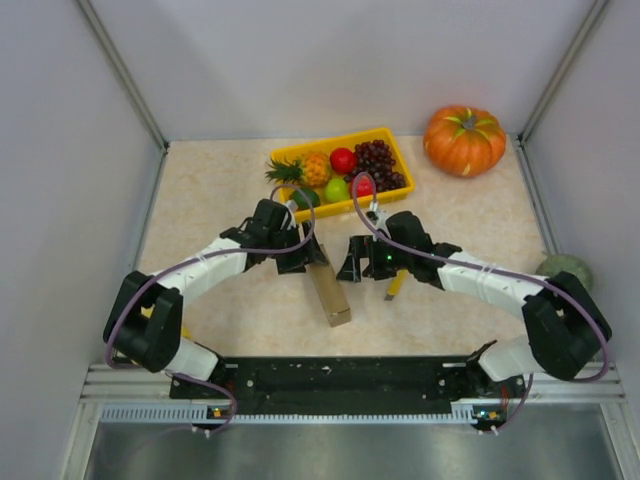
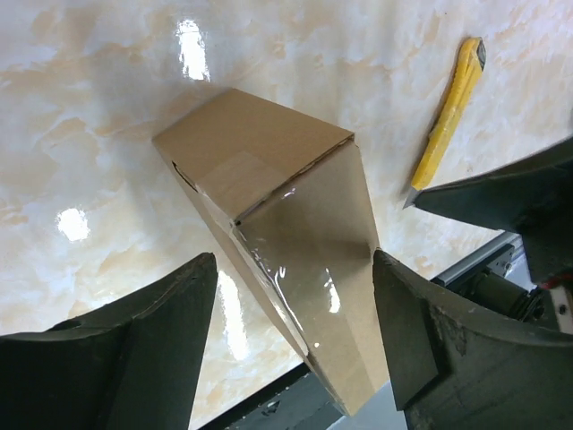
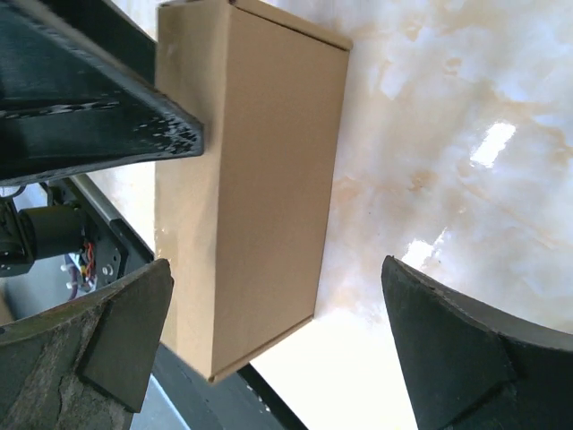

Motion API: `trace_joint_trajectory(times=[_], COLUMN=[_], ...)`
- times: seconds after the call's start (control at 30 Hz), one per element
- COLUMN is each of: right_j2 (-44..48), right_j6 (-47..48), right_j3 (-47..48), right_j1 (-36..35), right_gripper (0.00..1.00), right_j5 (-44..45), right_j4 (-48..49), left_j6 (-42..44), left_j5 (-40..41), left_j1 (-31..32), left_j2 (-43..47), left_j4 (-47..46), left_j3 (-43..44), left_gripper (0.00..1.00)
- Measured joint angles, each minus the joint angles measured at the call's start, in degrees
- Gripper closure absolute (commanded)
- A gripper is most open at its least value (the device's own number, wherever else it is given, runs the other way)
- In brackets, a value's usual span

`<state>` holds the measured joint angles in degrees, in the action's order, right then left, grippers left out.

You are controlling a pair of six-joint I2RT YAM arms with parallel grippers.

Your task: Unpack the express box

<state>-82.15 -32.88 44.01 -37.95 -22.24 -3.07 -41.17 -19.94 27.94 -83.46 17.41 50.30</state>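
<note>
- Marbled tabletop inside grey walls; fruit tray and pumpkin sit at the far side.
- Express box stands on a long edge mid-tabletop between both arms, flaps closed, clear tape over the seam.
- Left claw is wide and straddles the box. One finger seems to touch it; no clamp evident.
- Right claw is fully wide, holds nothing, just beside the box.
- Yellow utility knife lies apart from the box, near the right arm.
- Judged step: steadying the box before opening. The next move likely calls for a firm hold, then cutting the tape.
</note>
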Motion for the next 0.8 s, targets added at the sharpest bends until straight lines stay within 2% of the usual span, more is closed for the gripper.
trace_joint_trajectory(times=[0.17, 0.3, 0.53, 0.63, 0.8], right_j2=[6.7, 8.2, 5.4, 0.5, -7.9], right_j6=[3.1, 4.9, 7.2, 7.3, 7.9], right_j3=[1.4, 4.8, 12.8, 16.8, 21.0], right_j1=[-0.1, -1.9, -15.5, -18.9, -20.9], right_gripper=[0.01, 0.02, 0.03, 0.04, 0.04], right_j5=[3.7, 8.3, 25.0, 30.0, 35.0], right_j4=[-4.8, -8.6, -15.1, -17.0, -19.5], left_j6=[0.6, 1.7, 2.6, 2.3, 2.3], left_j5=[1.2, 4.5, 19.3, 25.1, 26.6], left_j1=[0.3, 0.3, -0.4, -4.1, -15.4], left_j2=[-0.2, 0.6, 9.5, 15.0, 21.4], left_j4=[3.0, 6.4, 13.6, 16.4, 17.3], left_j3=[2.5, 5.5, 7.8, 7.5, 3.2], left_gripper=[0.19, 0.14, 0.07, 0.06, 0.06])
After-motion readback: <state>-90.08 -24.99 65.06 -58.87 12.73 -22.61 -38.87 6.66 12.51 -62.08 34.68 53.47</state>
